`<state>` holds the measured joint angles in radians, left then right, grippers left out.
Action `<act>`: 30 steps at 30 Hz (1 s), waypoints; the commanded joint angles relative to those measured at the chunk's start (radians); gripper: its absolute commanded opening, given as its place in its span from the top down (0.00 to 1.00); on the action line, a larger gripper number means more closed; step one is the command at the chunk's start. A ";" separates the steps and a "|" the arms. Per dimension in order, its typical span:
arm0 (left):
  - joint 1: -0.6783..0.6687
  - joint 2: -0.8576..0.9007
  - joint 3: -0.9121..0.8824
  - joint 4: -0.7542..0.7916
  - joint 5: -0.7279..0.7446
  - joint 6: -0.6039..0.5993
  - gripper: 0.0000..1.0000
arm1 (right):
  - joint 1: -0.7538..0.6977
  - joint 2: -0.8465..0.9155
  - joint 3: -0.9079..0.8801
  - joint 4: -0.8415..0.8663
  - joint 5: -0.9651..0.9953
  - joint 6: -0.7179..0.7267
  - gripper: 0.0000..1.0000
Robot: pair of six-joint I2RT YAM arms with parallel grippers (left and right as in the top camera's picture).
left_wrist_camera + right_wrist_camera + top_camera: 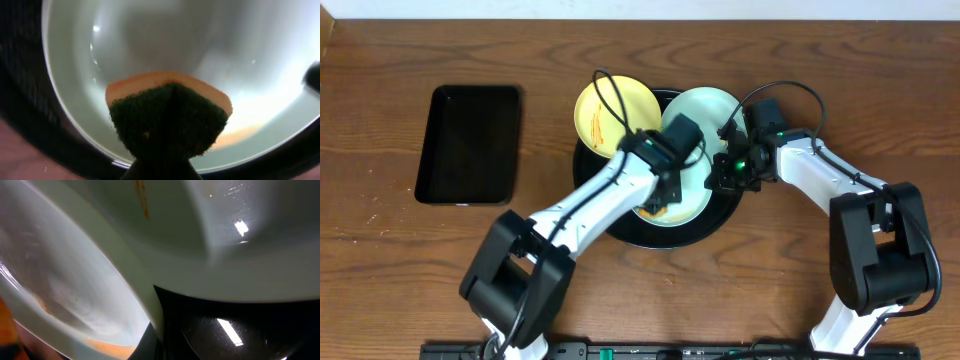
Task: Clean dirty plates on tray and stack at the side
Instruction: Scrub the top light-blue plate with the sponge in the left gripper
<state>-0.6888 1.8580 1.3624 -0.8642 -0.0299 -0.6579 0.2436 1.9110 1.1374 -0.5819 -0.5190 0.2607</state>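
The round black tray (712,226) holds three plates. The pale yellow plate (605,112) with orange streaks lies at its upper left and a mint-blue plate (708,108) at its upper right. A second mint-blue plate (692,196) lies at the front, partly under both grippers. My left gripper (658,200) is shut on a green-and-orange sponge (170,120) pressed on this plate (150,40); an orange smear (240,135) shows beside it. My right gripper (725,180) is shut on this plate's right rim (145,300). The upper mint plate (225,255) carries an orange streak.
A smaller rectangular black tray (470,143) lies on the wooden table (380,260) to the left. The round tray's glossy floor (240,330) shows below the plates in the right wrist view. Arm cables loop over the plates.
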 commanded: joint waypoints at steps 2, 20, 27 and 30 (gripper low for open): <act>-0.008 0.018 -0.013 -0.059 -0.029 -0.013 0.93 | -0.014 0.002 -0.002 0.003 -0.006 0.014 0.99; 0.132 0.026 -0.013 -0.029 0.345 0.079 0.93 | -0.014 0.002 -0.002 0.003 -0.006 0.012 0.99; 0.133 0.097 -0.013 -0.074 0.403 0.083 0.93 | -0.014 0.002 -0.002 0.003 -0.006 0.012 0.99; 0.134 0.124 -0.013 -0.074 0.408 0.086 0.92 | -0.014 0.002 -0.002 0.003 -0.006 0.012 0.99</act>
<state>-0.5571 1.9575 1.3617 -0.9318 0.3454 -0.5930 0.2436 1.9110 1.1374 -0.5819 -0.5175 0.2630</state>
